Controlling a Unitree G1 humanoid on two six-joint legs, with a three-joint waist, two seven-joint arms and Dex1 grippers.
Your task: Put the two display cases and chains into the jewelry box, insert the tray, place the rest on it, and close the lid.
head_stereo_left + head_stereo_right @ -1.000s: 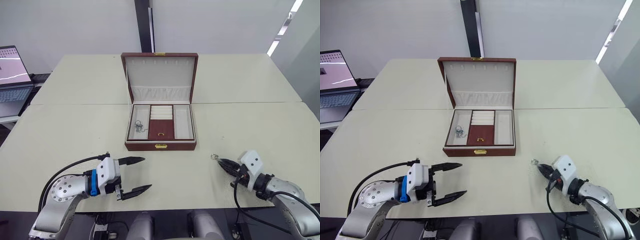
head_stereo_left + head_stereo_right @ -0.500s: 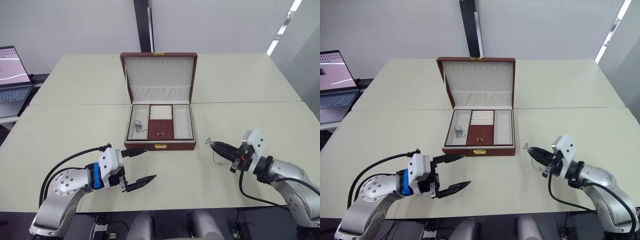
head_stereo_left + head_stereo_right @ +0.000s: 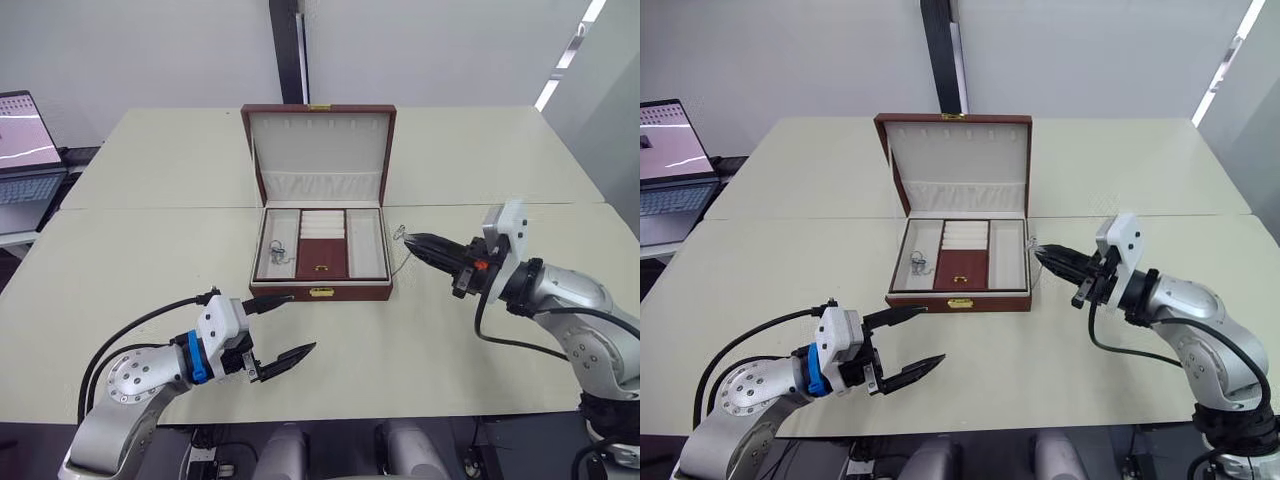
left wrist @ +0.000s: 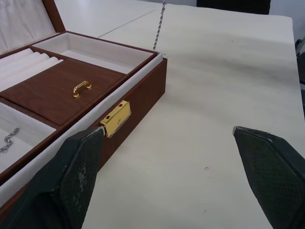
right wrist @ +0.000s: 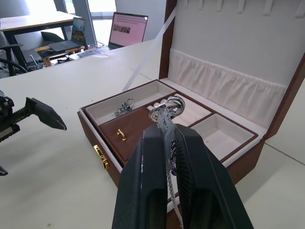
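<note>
A pale bench [image 3: 150, 260] carries the open jewelry box [image 3: 320, 292], its lid [image 3: 319, 148] upright. The right claw [image 3: 410, 238], pinched shut on a thin silver chain [image 3: 399, 262] that dangles just beside the box's right wall, should travel on over the right compartment, lower until the links pool inside, then release. Another chain [image 3: 277, 252] lies in the tray [image 3: 321, 256], left compartment. The left claw [image 3: 283, 326] hovers wide open and empty near the front clasp.

Open laptop [image 3: 25, 150] w/ lit screen – far left, on side desk [image 3: 15, 238] beside cream table [image 3: 150, 260].
</note>
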